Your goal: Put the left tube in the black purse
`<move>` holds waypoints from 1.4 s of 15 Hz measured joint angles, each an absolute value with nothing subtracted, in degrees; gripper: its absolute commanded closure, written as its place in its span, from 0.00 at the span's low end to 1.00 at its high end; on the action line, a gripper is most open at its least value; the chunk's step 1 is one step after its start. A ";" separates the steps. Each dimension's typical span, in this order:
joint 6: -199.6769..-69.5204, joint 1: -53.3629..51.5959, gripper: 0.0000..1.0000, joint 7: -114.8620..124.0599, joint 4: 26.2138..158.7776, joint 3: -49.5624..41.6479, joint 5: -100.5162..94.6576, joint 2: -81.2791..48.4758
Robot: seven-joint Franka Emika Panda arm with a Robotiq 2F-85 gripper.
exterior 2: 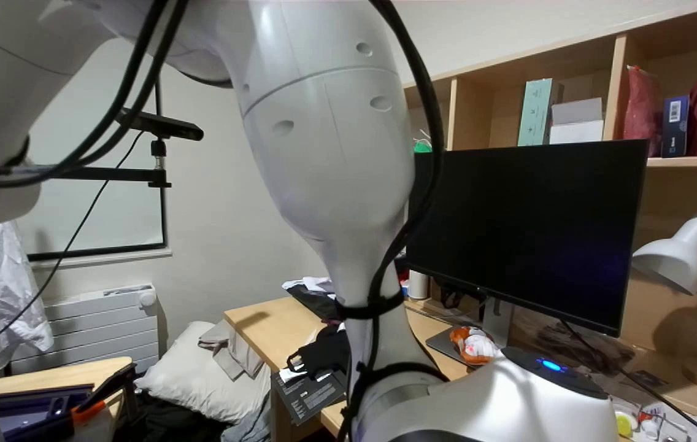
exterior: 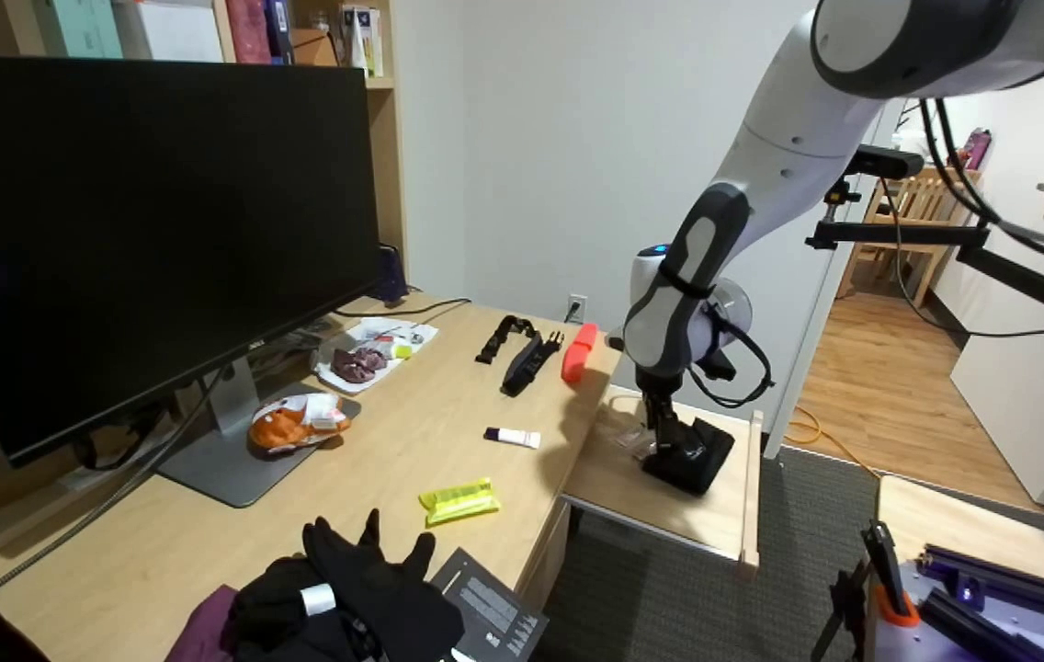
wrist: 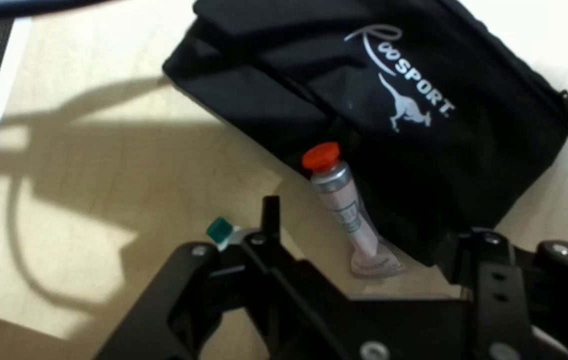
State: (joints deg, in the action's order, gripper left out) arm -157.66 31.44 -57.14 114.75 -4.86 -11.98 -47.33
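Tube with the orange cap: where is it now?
In the wrist view, the tube lies right of centre, overlapping the lower edge of the black purse, with a green cap to the left.

In the wrist view, glare bleaches the tabletop [wrist: 554, 42] nearly white at upper right, shadows darken its left portion, and the fingers [wrist: 271, 220] register soft in the foreground, while both exterior views are moderately lit.

One purse [wrist: 374, 105], one orange-capped tube [wrist: 346, 210] and one green cap [wrist: 220, 229] show.
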 measured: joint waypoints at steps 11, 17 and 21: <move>-148.45 29.85 0.00 -55.03 123.47 -3.20 -8.76 -30.50; -137.41 22.37 0.00 -42.33 123.87 -3.86 -1.62 -22.97; -137.49 16.94 0.00 -30.38 124.01 -3.78 -0.21 -20.57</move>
